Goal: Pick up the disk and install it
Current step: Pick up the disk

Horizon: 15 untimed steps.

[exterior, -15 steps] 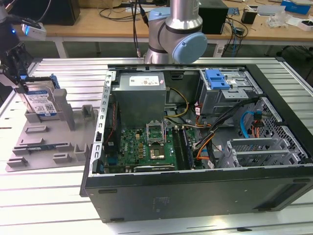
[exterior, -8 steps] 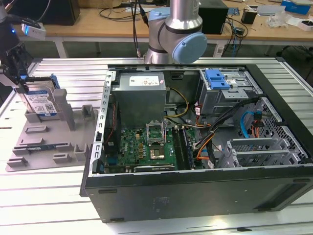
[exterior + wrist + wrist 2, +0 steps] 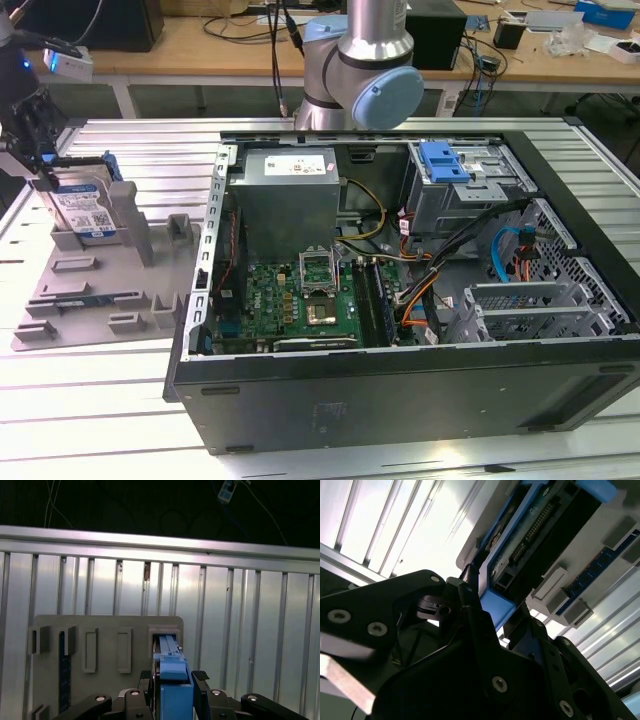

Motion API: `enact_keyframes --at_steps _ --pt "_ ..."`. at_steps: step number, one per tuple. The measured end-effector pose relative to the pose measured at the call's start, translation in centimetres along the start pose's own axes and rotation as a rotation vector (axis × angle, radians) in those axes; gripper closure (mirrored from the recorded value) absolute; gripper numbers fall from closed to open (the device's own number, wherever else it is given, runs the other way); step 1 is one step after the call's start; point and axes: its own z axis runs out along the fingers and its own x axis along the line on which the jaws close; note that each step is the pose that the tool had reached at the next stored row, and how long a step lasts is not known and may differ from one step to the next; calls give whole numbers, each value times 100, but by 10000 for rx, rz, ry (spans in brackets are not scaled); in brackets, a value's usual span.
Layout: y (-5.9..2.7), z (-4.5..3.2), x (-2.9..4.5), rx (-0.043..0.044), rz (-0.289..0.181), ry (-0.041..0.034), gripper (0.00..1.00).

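in the exterior view the black hand [image 3: 44,175] hangs near the table's [image 3: 120,430] edge at the exterior view's left, fingers down around the disk [image 3: 85,208], a flat rectangular silver drive with a white-and-blue label and a blue plastic frame. the disk stands upright in a slot of a grey plastic fixture tray [image 3: 90,300], well apart from the open black computer case [image 3: 400,395] and its grey metal drive cage [image 3: 470,195]. the label's print is too small to read, as is the white sticker on the grey power-supply box [image 3: 285,195].

in the second wrist view the hand [image 3: 492,607] is part open, its fingers on either side of the disk's [image 3: 530,535] blue frame.

in the first wrist view the hand [image 3: 175,677] stands part open around the disk [image 3: 175,692] above the tray [image 3: 135,625].

the grip would sit near one end, so the disk could pivot or slip. a lift off vertical could jam it in the slot and drag the tray.
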Motion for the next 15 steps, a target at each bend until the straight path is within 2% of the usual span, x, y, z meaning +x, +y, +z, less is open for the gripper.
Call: enact_keyframes --at_steps 15 --pt "-34 1 2 24 77 1 55"
